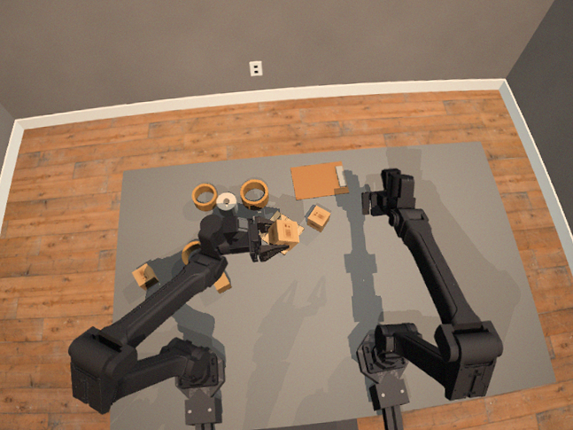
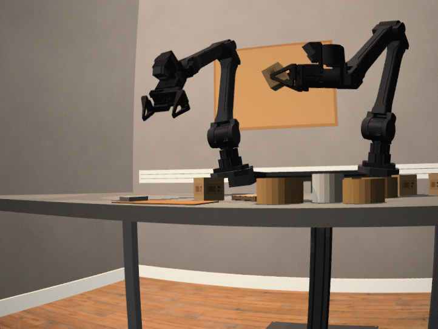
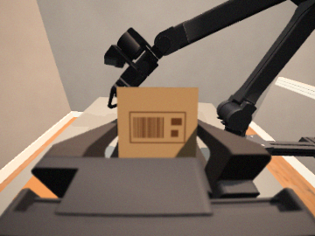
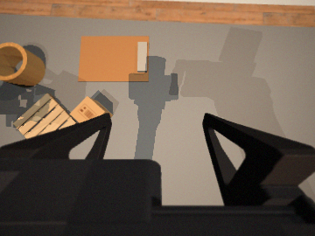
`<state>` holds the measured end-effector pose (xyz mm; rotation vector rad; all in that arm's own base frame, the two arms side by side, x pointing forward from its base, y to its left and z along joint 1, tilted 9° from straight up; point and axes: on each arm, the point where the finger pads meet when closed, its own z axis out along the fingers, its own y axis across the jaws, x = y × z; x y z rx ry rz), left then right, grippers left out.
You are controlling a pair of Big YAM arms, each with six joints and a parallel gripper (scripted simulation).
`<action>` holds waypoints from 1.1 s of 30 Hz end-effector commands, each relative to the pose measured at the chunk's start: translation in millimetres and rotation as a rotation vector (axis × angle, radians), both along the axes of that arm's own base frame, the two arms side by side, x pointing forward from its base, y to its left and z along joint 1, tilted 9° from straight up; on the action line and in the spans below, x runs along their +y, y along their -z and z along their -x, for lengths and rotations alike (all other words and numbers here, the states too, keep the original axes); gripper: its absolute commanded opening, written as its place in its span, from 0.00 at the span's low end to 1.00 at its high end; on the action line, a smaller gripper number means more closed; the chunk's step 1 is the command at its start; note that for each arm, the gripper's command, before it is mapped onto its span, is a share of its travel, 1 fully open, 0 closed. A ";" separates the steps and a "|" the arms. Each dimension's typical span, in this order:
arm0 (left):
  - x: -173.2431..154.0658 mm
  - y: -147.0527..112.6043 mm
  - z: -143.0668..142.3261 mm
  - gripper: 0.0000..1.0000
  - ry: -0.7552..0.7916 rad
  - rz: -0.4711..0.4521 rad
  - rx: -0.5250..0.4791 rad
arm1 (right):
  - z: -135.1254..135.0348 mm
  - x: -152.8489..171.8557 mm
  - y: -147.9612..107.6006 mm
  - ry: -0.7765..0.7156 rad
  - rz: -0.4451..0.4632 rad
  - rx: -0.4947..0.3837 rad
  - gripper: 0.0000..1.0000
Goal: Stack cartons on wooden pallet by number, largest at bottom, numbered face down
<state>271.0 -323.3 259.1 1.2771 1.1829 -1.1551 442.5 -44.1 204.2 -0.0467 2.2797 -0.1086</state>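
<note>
The left hand (image 1: 273, 237) (image 2: 281, 76) (image 3: 157, 118) grips a carton (image 1: 284, 233) (image 2: 276, 76) (image 3: 157, 122) above the table (image 1: 310, 304) (image 2: 219, 212), hiding part of the pallet (image 1: 298, 228) (image 2: 244, 197) (image 4: 44, 118) at centre frame from above; right of frame centre, the right hand (image 2: 164, 111) (image 4: 157, 118) is spread, nothing gripped. Only the left wrist view shows the held carton's barcode label (image 3: 157, 127) clearly.

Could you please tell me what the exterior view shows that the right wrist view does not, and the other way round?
Only exterior: the left gripper shut on a raised carton, the white cylinder and the orange wall panel.
Only right wrist: the pallet's slatted top, seen from above.
Both: the clipboard, a carton on the table and the open right gripper.
</note>
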 end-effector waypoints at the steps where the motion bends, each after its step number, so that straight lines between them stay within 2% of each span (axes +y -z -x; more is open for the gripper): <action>1: 2.6 -6.7 -12.0 0.54 -0.005 0.068 0.004 | -14.0 -3.9 -31.3 -0.001 0.015 -0.058 1.00; 4: 4.3 -0.1 -8.2 0.54 0.015 0.081 -0.002 | -14.0 -3.9 -31.3 -0.001 0.015 -0.058 1.00; 7: 2.1 -7.8 -12.1 0.54 0.026 0.097 -0.046 | -14.0 -3.9 -31.3 -0.001 0.015 -0.058 1.00; 14: 3.2 -13.1 -10.2 0.54 0.024 0.100 -0.057 | -14.0 -3.9 -31.3 -0.001 0.015 -0.058 1.00; 15: 2.6 -30.9 -12.4 0.54 0.029 0.116 -0.090 | -14.0 -3.9 -31.3 -0.001 0.015 -0.058 1.00; 17: 3.5 -33.7 -12.7 0.54 0.028 0.115 -0.079 | -12.1 -3.6 -36.0 0.006 0.007 -0.068 1.00; 21: 2.4 -28.2 -15.2 0.54 0.026 0.109 -0.066 | -2.4 5.8 -35.4 0.051 -0.125 -0.057 1.00; 25: 2.4 -28.2 -15.2 0.54 0.026 0.109 -0.066 | 16.5 38.2 -38.5 0.033 -0.376 -0.047 1.00; 26: 2.4 -28.2 -15.2 0.54 0.026 0.109 -0.066 | 27.1 46.9 -24.8 0.031 -0.438 -0.021 1.00; 27: 2.4 -28.2 -15.2 0.54 0.026 0.109 -0.068 | 27.9 55.9 -30.0 0.017 -0.494 -0.040 1.00; 29: 2.4 -28.2 -15.2 0.54 0.026 0.109 -0.068 | 27.9 55.9 -30.0 0.017 -0.494 -0.040 1.00; 33: 2.4 -28.2 -15.2 0.54 0.026 0.109 -0.069 | 46.8 92.0 -34.0 -0.017 -0.745 -0.022 1.00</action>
